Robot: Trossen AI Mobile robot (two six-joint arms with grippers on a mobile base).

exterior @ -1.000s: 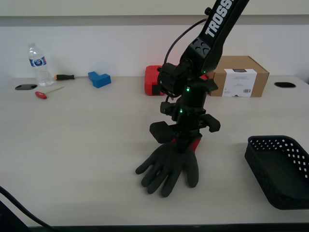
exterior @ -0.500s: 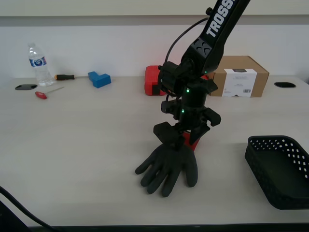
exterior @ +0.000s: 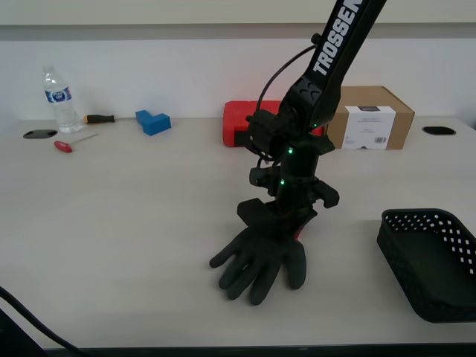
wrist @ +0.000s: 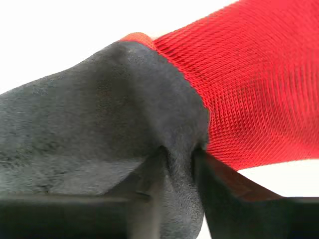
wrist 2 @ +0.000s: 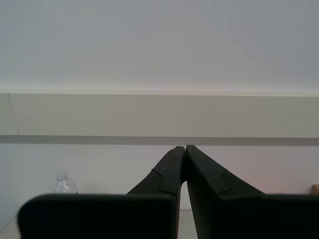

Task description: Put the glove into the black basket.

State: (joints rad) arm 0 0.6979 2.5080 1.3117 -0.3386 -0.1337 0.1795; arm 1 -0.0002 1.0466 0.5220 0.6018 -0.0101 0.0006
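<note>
The glove (exterior: 260, 260) lies on the table, dark grey fingers toward the front, red cuff under the gripper. My first gripper (exterior: 281, 221) stands over its wrist end and is shut on it. The first wrist view shows the fingers (wrist: 149, 186) pinching a fold of the glove (wrist: 99, 124) next to the red cuff. The black basket (exterior: 431, 260) sits at the exterior view's right edge, apart from the glove. My second gripper (wrist 2: 183, 164) is shut and empty, pointing at a wall; it does not show in the exterior view.
A red case (exterior: 239, 123) and a cardboard box (exterior: 370, 117) stand at the back behind the arm. A water bottle (exterior: 59, 100), a blue block (exterior: 152, 121) and two screwdrivers lie at the back left. The table's front edge is close to the glove.
The first gripper's jaws have closed from wide open onto the glove's wrist end. The glove has barely moved.
</note>
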